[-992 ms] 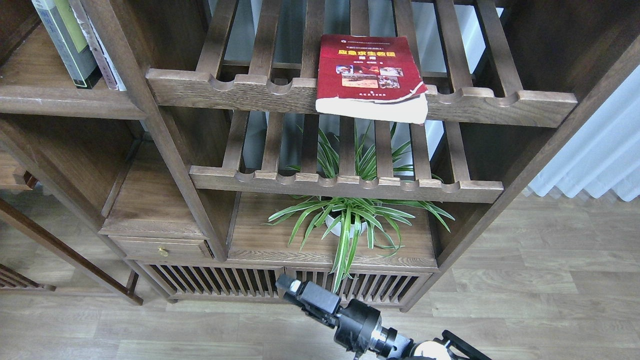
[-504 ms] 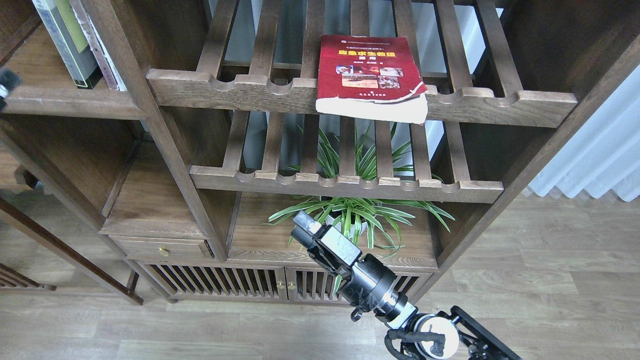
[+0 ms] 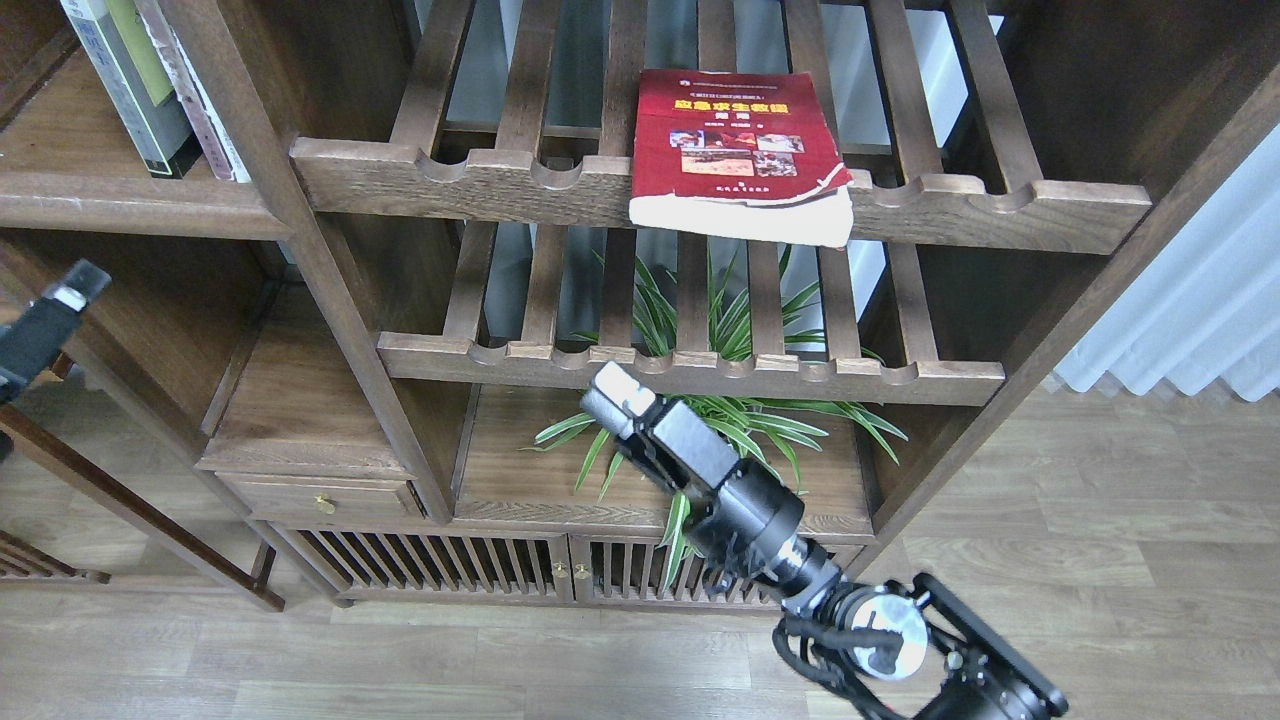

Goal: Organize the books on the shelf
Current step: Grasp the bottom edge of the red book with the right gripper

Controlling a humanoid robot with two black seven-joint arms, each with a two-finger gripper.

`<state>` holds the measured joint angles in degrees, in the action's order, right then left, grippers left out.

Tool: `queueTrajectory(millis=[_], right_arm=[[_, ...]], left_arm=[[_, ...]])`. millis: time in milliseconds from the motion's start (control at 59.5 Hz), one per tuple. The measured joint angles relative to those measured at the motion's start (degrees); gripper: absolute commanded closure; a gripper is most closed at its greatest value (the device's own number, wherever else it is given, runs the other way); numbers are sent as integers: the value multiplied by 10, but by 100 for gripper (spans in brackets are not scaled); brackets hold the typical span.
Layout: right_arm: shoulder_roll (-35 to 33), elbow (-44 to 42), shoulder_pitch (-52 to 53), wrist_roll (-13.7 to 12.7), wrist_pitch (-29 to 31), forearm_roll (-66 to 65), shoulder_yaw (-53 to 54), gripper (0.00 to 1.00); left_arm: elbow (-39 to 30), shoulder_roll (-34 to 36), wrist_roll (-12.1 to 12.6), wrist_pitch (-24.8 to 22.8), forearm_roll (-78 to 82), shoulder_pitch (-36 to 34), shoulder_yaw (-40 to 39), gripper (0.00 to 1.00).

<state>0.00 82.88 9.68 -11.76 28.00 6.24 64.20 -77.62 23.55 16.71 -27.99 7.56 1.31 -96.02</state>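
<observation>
I'm at the reach step: my right gripper (image 3: 618,392), empty, opening unreadable, must rise to the red book (image 3: 738,150) above.

One view only, taken from the robot's head. It looks forward and steeply down at a wooden bookcase (image 3: 330,300) standing close in front, which fills the upper and middle frame. Plank floor (image 3: 1050,600) runs along the bottom edge, and a pale curtain (image 3: 1200,310) shows at the right edge.
</observation>
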Motion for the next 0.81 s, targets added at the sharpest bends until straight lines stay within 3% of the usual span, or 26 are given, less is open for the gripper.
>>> queueTrajectory(millis=[252,807], right_arm=[[0,-7,31,0,0,0,62,4],[0,-15,28,0,0,0,82,9]], left_arm=[[1,-5,0,0,0,8,-3,23],[1,-5,0,0,-1,8,-8,22]])
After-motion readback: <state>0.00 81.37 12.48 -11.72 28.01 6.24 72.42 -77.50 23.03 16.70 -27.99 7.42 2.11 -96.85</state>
